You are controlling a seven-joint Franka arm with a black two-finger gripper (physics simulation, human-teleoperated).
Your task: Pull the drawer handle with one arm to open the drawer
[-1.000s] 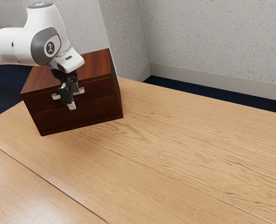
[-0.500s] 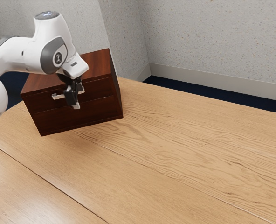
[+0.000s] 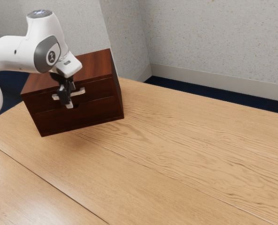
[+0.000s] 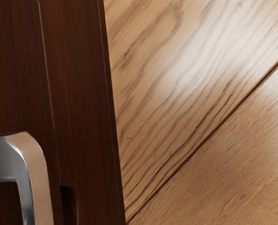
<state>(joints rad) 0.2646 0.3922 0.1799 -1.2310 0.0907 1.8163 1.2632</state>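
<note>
A dark wooden cabinet with two drawers stands at the back of the table on the exterior view's left. The upper drawer sits flush with the cabinet front. It carries a silver handle, whose bent end shows close up in the wrist view against the dark wood. My gripper hangs from the white arm right at the middle of that handle, overlapping it. Whether it grips the bar is hidden by the hand itself.
The lower drawer is shut. The light wooden table stretches toward the exterior view's right and the front. A speckled wall corner stands just behind the cabinet.
My hand has shifted slightly toward the exterior view's left along the handle since half a second ago. The drawer front has not moved out.
</note>
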